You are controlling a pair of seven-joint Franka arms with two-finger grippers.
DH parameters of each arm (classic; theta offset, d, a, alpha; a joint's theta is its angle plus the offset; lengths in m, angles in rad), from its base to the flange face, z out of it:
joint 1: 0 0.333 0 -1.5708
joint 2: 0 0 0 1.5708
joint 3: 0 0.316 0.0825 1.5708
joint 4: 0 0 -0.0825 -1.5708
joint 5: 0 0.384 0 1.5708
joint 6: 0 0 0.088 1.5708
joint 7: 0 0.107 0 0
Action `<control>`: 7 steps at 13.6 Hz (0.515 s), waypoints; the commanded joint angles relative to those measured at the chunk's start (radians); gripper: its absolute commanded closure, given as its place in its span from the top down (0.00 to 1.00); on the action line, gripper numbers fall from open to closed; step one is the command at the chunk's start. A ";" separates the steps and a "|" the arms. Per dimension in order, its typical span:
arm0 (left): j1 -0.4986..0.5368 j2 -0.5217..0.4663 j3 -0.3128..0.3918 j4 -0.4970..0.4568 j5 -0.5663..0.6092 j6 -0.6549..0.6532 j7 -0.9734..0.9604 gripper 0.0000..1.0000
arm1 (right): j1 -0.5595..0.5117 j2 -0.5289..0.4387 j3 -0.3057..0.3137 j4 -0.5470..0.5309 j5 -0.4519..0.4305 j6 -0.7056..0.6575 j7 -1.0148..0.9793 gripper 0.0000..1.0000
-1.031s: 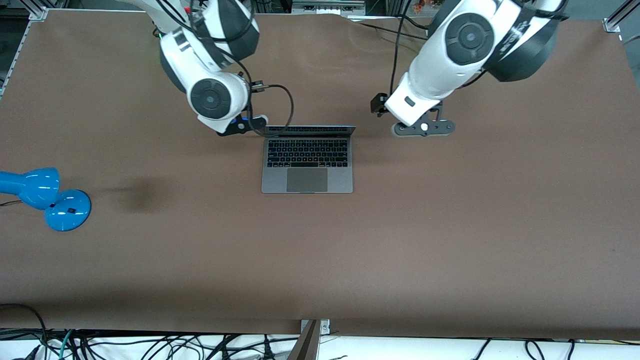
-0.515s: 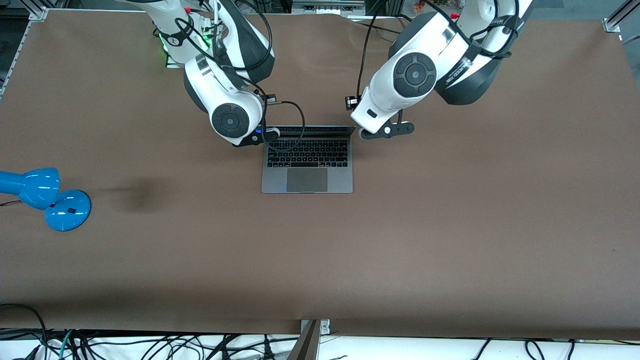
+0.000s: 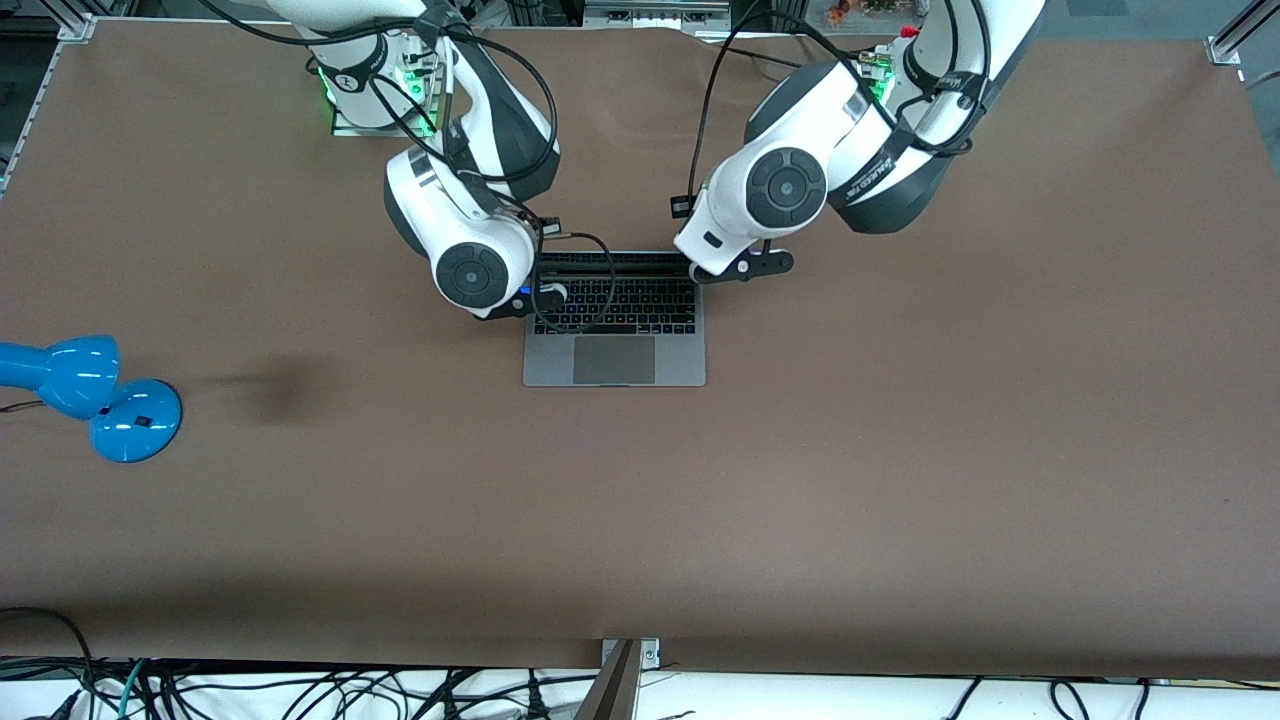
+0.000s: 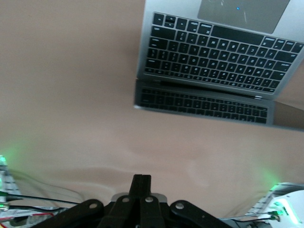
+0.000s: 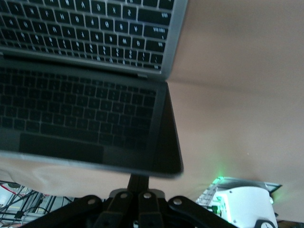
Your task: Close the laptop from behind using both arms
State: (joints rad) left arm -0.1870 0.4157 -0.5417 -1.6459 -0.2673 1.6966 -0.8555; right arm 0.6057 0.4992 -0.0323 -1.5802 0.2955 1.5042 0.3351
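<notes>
The space-grey laptop (image 3: pixel 614 345) lies open mid-table, with its lid (image 3: pixel 615 262) standing up behind the keyboard. My right gripper (image 3: pixel 545 293) is shut and empty. It is at the lid's corner toward the right arm's end. In the right wrist view its fingertips (image 5: pixel 139 183) sit against the lid's (image 5: pixel 85 118) top edge. My left gripper (image 3: pixel 745 268) is shut and empty at the lid's other corner. In the left wrist view its fingertips (image 4: pixel 142 183) show a little apart from the lid's edge (image 4: pixel 204 111). The keyboard (image 4: pixel 218 52) reflects in the screen.
A blue desk lamp (image 3: pixel 90 390) lies at the table edge toward the right arm's end. Black cables (image 3: pixel 575 280) loop from the right wrist over the keyboard. The brown table (image 3: pixel 900 450) has bare room nearer the front camera.
Both arms have swung in toward the laptop's lid corners. The lid still stands open behind the keyboard. The left gripper has closed.
</notes>
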 commanded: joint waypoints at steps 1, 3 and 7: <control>-0.003 0.055 -0.001 0.026 -0.029 0.031 -0.008 0.00 | -0.006 0.051 -0.009 0.087 0.010 -0.012 -0.021 0.00; -0.003 0.077 -0.001 0.026 -0.024 0.060 -0.004 0.00 | -0.026 0.077 -0.011 0.109 0.008 0.004 -0.056 0.00; -0.003 0.126 0.003 0.029 -0.013 0.133 0.009 0.00 | -0.050 0.097 -0.012 0.111 0.010 0.045 -0.080 0.00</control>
State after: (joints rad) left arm -0.1869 0.5070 -0.5406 -1.6446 -0.2749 1.8067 -0.8550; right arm 0.5652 0.5700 -0.0448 -1.5000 0.2955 1.5404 0.2765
